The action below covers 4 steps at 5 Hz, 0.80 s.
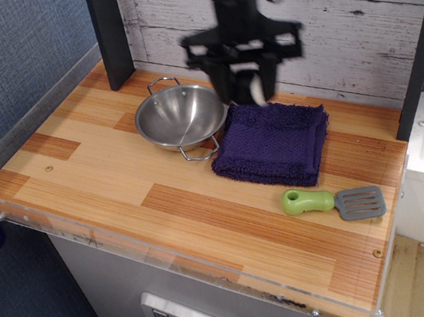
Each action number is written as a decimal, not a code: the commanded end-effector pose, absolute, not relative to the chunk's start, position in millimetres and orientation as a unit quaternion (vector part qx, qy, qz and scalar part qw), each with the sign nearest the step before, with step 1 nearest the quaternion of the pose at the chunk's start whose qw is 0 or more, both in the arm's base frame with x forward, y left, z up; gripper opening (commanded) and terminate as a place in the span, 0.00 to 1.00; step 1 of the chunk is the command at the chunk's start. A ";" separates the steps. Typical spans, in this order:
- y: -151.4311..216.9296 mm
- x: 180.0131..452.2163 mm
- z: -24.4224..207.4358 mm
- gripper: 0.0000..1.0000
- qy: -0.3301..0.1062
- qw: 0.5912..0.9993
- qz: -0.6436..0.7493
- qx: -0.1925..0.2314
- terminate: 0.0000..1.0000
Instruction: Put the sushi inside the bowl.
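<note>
My gripper [245, 85] is shut on the sushi [249, 87], which shows as a blurred black and white piece between the two black fingers. It hangs in the air above the back left corner of the purple cloth, just right of the bowl. The steel bowl [180, 116] with wire loop handles sits on the wooden table, left of the cloth, and holds nothing. The gripper is blurred by motion.
A folded purple cloth [274, 143] lies right of the bowl. A spatula with a green handle [333, 201] lies near the front right. A black post [110, 35] stands at the back left. A plank wall [349, 18] backs the table.
</note>
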State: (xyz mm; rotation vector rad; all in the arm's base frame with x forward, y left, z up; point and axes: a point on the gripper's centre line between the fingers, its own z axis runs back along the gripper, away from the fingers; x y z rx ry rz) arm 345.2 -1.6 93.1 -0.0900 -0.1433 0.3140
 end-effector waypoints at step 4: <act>63.1 345.3 72.8 0.00 -0.072 0.976 0.205 -0.009 0.00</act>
